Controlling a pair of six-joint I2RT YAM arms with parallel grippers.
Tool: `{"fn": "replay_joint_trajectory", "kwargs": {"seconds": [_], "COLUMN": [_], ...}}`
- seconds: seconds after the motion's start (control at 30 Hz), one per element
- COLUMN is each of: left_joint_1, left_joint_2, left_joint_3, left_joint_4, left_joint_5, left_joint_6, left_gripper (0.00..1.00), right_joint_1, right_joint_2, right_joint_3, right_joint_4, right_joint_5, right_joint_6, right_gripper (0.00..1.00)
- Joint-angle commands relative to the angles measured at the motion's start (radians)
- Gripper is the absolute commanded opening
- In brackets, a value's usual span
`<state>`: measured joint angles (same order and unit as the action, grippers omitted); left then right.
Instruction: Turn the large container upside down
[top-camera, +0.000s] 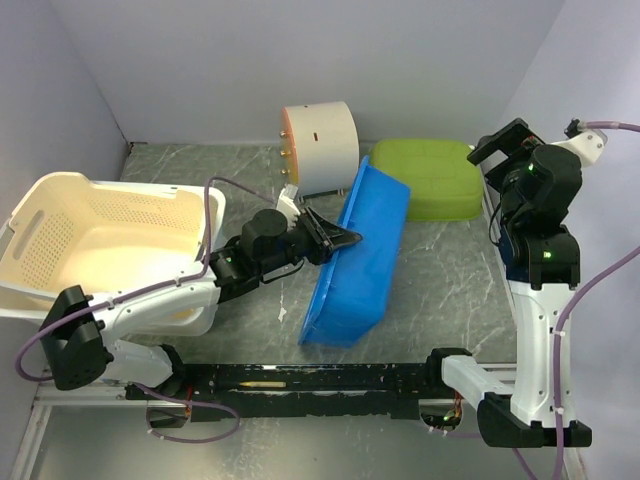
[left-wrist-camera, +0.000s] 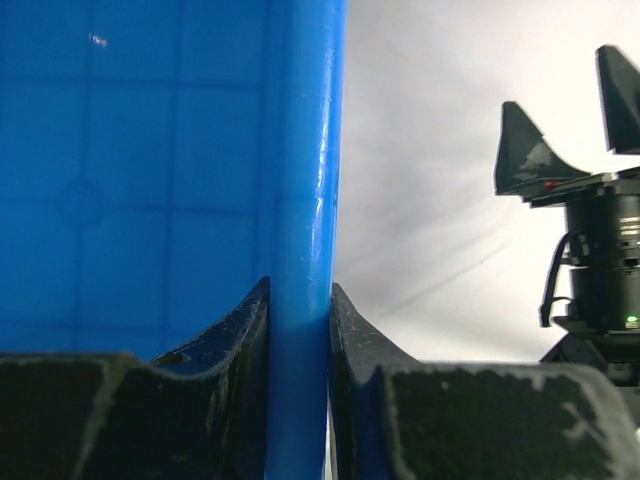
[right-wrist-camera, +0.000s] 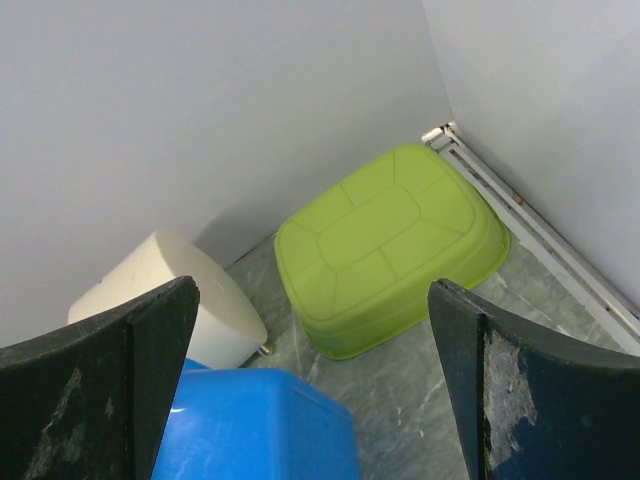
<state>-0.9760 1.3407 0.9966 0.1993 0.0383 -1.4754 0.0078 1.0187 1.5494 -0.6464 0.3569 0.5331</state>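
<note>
Two arms are in view, and only one is at work. The left gripper (top-camera: 340, 238) is clamped on the raised long rim of the blue container (top-camera: 360, 270), about halfway along that rim, near the middle of the table (top-camera: 440, 290). The container stands tipped on its other long edge. Its long axis runs near to far, drifting a little right toward the far end, and its body lies to the right of the hand. The flip therefore seems to depend on carrying the held rim over to the left, around that long axis. The left arm is the nearer one and has the hold.

The left wrist view adds what the overhead cannot: a finger pressed flat on each side of the rim, with no gap.

A white basket (top-camera: 60, 200) sits at the left, apart. Farther back on the right, the right gripper (top-camera: 505, 140) hangs high, jaws spread and holding nothing. Its view looks down on a corner of the container, with a bottom-up green tub (right-wrist-camera: 390, 240) and a white cylinder (right-wrist-camera: 170, 280) beyond.
</note>
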Motion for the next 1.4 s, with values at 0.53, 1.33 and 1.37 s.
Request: {"fn": "replay_joint_trajectory", "kwargs": {"seconds": [0.53,1.33,1.37], "left_joint_1": [0.042,0.051,0.051], "left_joint_2": [-0.28,-0.202,-0.208], "left_joint_3": [-0.201,-0.127,-0.126], "left_joint_4": [-0.247,-0.655,-0.67], "left_joint_5": [-0.258,-0.385,-0.405], "left_joint_6": [-0.095,0.084,0.089], "left_gripper": [0.07,0.1,0.12], "right_joint_1": [-0.033,-0.023,-0.023], "right_joint_2": [-0.015,0.018,0.028], "right_joint_3": [-0.51,-0.519,-0.507], "right_joint_4": [0.289,0.37,0.335], "right_joint_5": [-1.088,-1.028,-0.995], "right_joint_6": [0.087,0.133,0.116], "right_gripper": [1.0,1.0,1.0]}}
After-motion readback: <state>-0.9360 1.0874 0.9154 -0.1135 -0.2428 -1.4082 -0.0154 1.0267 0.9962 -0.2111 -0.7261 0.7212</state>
